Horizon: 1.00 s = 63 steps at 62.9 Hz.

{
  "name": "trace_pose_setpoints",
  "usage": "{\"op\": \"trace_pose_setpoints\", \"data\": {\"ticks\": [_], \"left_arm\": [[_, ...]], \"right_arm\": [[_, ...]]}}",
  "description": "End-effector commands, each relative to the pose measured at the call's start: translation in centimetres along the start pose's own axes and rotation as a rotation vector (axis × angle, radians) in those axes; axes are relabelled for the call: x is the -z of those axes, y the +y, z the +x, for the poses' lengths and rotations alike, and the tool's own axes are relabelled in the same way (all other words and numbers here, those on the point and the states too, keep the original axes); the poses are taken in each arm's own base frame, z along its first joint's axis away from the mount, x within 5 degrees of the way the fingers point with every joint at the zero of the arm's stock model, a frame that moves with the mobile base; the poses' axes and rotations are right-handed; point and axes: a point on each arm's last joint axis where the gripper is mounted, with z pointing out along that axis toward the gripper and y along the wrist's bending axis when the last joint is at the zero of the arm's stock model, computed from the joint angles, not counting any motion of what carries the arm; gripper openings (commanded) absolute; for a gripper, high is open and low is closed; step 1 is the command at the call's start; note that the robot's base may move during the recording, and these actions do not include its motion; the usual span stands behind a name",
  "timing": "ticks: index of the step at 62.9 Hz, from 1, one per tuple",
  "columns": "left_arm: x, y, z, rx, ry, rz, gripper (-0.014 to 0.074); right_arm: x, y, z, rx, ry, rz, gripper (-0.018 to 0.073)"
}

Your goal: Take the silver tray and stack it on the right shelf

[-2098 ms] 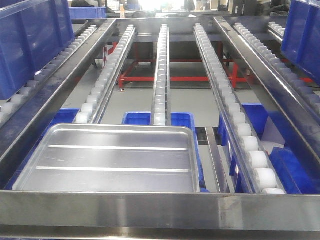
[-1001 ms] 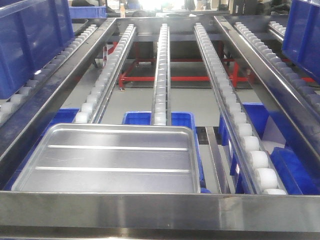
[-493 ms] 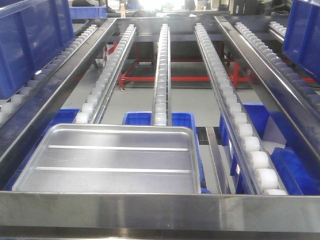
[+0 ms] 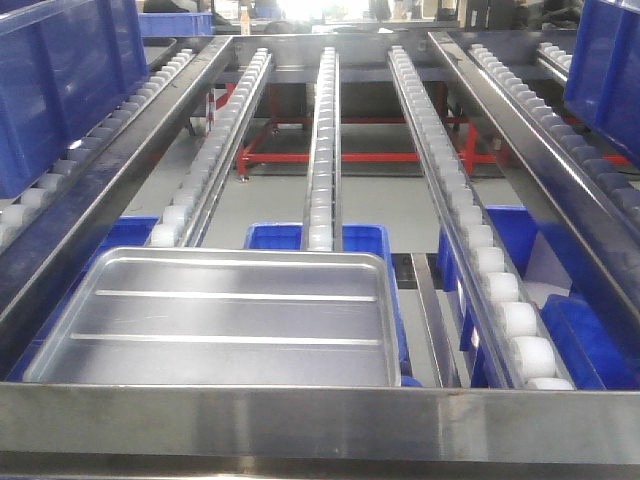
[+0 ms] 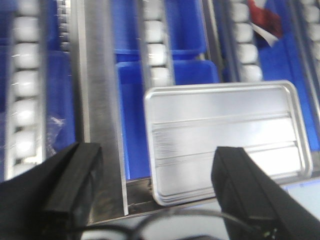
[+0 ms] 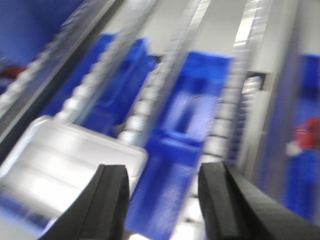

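The silver tray [image 4: 220, 320] lies flat on the roller rails of the shelf, at the front left, just behind the polished front crossbar [image 4: 320, 420]. No gripper shows in the front view. In the left wrist view my left gripper [image 5: 157, 187] is open and empty, above the tray's [image 5: 225, 135] near left corner, with one finger [image 5: 75, 185] over a steel rail. In the blurred right wrist view my right gripper [image 6: 165, 200] is open and empty, with the tray [image 6: 65, 160] at the lower left, by its left finger [image 6: 112, 205].
Rails of white rollers [image 4: 500, 290] run away from the crossbar. Large blue bins stand on the neighbouring lanes at the far left [image 4: 60, 80] and far right [image 4: 610, 60]. Smaller blue bins [image 4: 350, 240] sit below the rails. A red frame [image 4: 350, 157] stands on the floor behind.
The front view has shifted very slightly. The tray has not moved.
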Motion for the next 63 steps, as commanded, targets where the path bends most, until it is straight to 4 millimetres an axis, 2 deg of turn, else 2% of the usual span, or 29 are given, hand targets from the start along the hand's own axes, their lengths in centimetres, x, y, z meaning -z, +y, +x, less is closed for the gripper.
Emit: {"op": "trace_pose_setpoints", "data": {"ticks": [1,8,15,30,40,50,63], "left_arm": [[0.5,-1.6,-1.8,-0.052,-0.076,0.063,0.0387],[-0.6,-4.1,-1.6,-0.125,-0.043,0.155,0.0363],[-2.0,-5.4,-0.9,-0.16,0.039,0.203,0.0354],[-4.2,-5.3,-1.1,-0.176,0.119,0.178,0.0351],[-5.7,-4.9,-1.6,-0.176,0.167,0.116,0.035],[-7.1,-3.8,-2.0,-0.114,0.254,-0.04,0.035],[-9.8,-3.6,-1.9,-0.009,0.332,-0.089,0.035]], "right_arm": [[-1.4,1.7,-2.2,0.021,-0.058,-0.087,0.044],[-4.6,3.4,-2.2,0.046,-0.011,-0.146,0.0436],[-7.7,4.0,-1.3,0.044,0.064,-0.149,0.0437],[-11.4,5.4,-1.4,-0.066,0.313,-0.17,0.0437],[-14.5,5.7,-1.0,-0.118,0.469,-0.122,0.0437],[-17.1,5.1,0.0,-0.213,0.543,0.023,0.0437],[-19.2,4.6,1.4,-0.29,0.584,0.133,0.0435]]}}
